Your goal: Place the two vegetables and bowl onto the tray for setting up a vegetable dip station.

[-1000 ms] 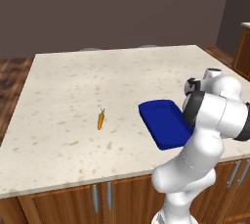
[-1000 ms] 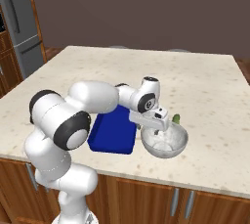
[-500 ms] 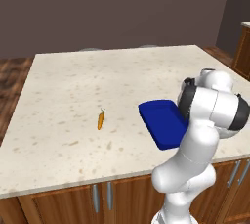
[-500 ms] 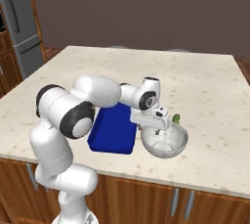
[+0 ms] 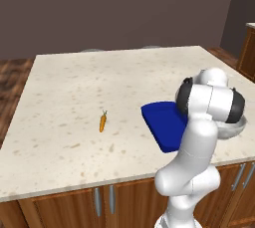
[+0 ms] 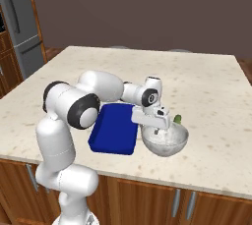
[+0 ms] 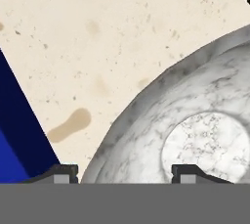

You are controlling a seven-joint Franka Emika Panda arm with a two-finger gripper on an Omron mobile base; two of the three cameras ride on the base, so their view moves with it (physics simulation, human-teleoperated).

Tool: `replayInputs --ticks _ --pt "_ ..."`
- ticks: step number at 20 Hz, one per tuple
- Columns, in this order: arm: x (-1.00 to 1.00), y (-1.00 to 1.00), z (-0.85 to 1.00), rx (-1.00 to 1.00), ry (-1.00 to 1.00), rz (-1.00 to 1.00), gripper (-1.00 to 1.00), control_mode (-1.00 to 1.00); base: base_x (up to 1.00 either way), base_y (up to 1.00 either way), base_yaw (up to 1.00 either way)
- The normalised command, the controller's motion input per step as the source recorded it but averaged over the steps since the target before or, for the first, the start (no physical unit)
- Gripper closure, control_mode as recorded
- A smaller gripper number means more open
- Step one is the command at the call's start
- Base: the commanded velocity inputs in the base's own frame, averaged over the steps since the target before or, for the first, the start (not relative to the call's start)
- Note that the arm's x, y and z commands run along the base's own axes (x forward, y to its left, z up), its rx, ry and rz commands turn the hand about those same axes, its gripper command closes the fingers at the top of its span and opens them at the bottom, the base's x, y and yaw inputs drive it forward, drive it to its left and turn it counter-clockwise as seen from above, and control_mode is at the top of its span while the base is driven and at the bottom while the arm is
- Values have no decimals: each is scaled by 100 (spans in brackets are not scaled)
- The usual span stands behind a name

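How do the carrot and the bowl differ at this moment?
The carrot is small, orange and slender; the bowl is round, marbled grey-white and far bigger. The carrot lies alone, well apart from the blue tray; the bowl sits just beside the tray with the end effector at its rim. Both are off the tray.

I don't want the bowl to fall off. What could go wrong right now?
The fingers straddle just the rim of the bowl, so a grip there might slip or tip it. The bowl sits close to the counter edge and could get knocked off. The green vegetable lies right behind the bowl and may get bumped when the bowl goes to the tray.
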Motion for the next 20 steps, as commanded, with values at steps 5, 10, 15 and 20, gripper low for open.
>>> replayInputs --ticks 5,10,15,20 --pt "7 -7 -9 2 12 0 100 -100 0 0 0" --pt "-7 -15 -5 4 8 0 100 -100 0 0 0" --pt "-19 -13 -1 6 3 0 100 -100 0 0 0" --pt "-30 -9 0 5 0 -3 100 -100 0 0 0"
